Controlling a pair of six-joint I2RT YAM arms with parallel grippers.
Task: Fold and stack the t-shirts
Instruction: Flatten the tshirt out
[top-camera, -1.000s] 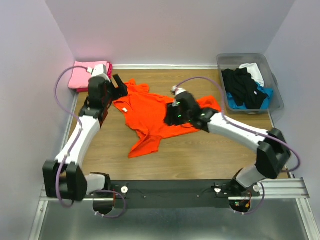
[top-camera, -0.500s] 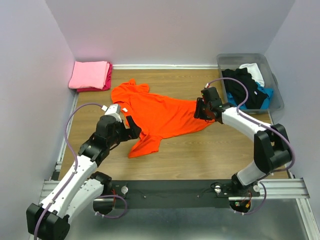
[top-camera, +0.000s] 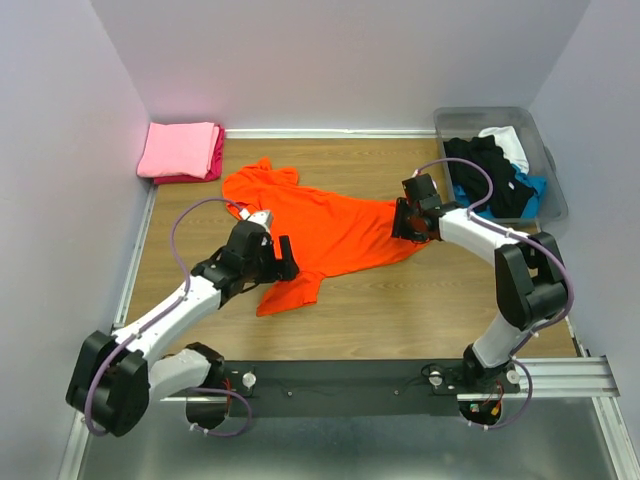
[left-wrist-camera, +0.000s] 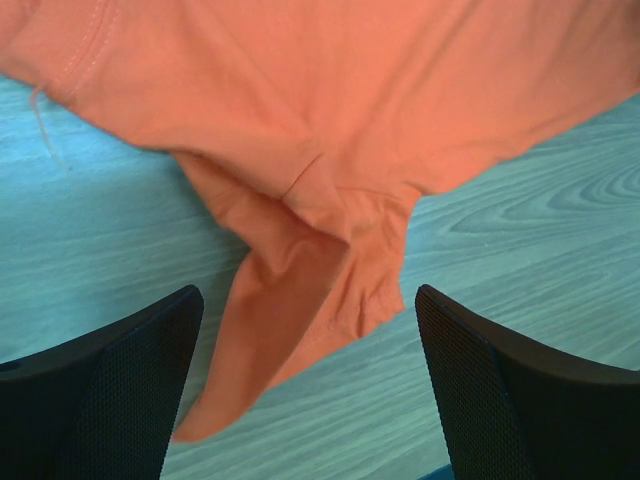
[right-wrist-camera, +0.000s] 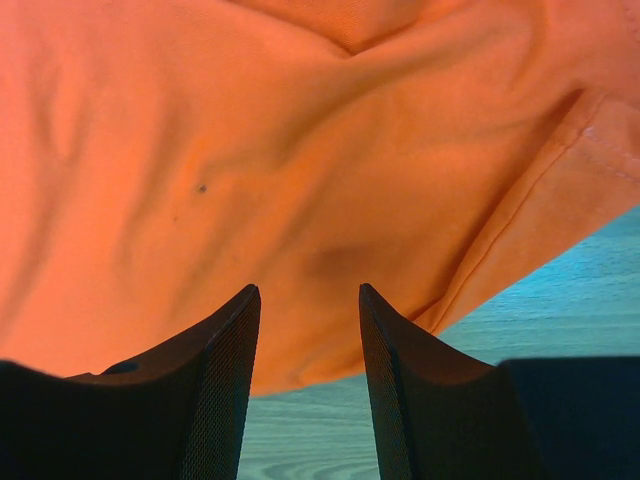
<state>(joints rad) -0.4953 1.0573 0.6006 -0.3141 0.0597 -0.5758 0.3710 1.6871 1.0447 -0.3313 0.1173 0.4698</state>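
**Left gripper wide over the sleeve, right gripper at the hem: orange shirt being laid flat**

Left gripper (top-camera: 283, 258) hangs with its jaws spread wide and holding nothing, at about 8 o'clock from the middle of the orange t-shirt (top-camera: 320, 225). Its wrist view shows a crumpled sleeve (left-wrist-camera: 300, 300) lying between the two fingers, touched by neither. That wide stance looks meant to bracket the bunched cloth before closing on it.

Right gripper (top-camera: 403, 222) sits at the shirt's 3 o'clock edge. Its jaws are partly apart, with orange cloth beneath and nothing visibly pinched between them. Being opposite the left arm, it looks placed to hold or draw that side taut.

The shirt lies spread mid-table (top-camera: 400, 300), creased, with its collar end toward 11 o'clock. No fold is made yet, so I judge this the flattening step.

A folded pink stack (top-camera: 180, 150) waits at 10 o'clock against the far wall, probably where this shirt will go. The grey bin (top-camera: 495, 112) at 2 o'clock holds black (top-camera: 485, 170), white and blue shirts, so much of the task remains.
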